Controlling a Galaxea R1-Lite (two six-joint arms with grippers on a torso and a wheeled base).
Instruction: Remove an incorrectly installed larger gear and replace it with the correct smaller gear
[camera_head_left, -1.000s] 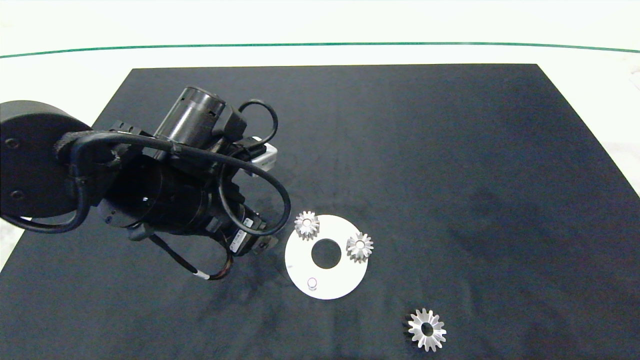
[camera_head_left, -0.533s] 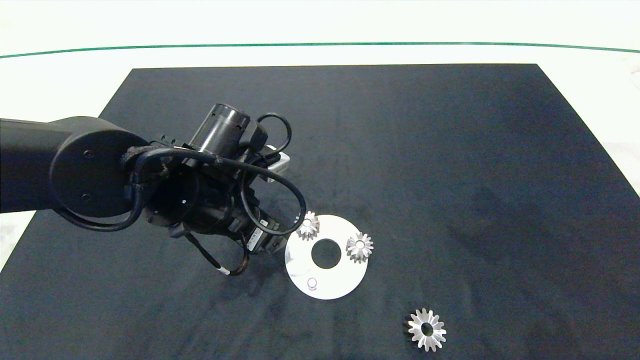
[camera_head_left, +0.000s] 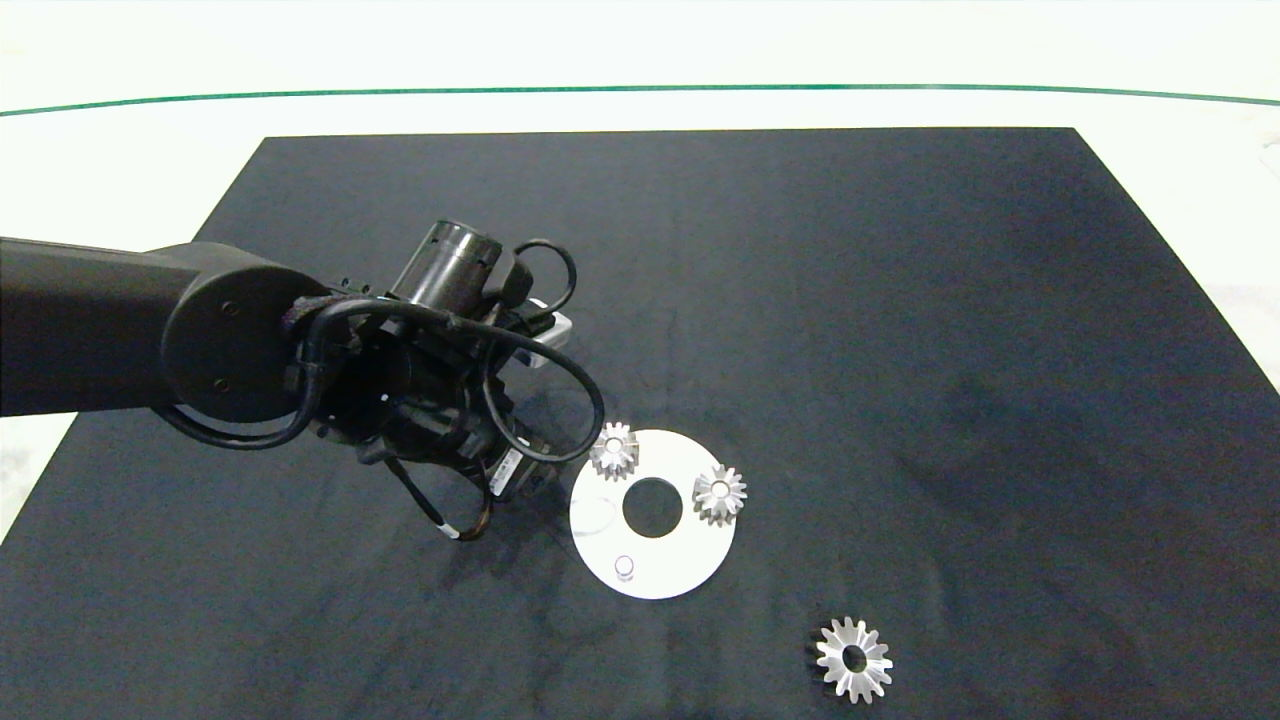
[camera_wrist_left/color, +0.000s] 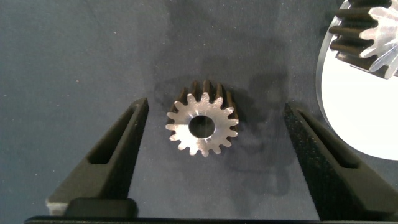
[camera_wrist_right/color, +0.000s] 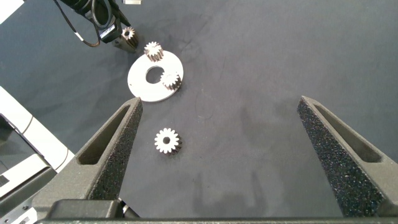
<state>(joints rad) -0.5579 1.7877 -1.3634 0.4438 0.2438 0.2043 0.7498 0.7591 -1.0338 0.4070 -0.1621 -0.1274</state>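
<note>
Left gripper (camera_wrist_left/color: 214, 127) poised over the smaller gear (camera_wrist_left/color: 202, 124) beside the white disc (camera_head_left: 690, 560).

The smaller gear lies flat on the black mat (camera_head_left: 900, 350), bore facing up, between spread jaws that do not touch it; in the head view the arm hides it. The larger gear (camera_head_left: 853, 659) lies flat, well apart near the mat's front edge. Two small gears (camera_head_left: 613, 449) (camera_head_left: 719, 492) sit on the disc. The right gripper (camera_wrist_right/color: 217, 137) hangs high, jaws spread wide, holding nothing.
</note>
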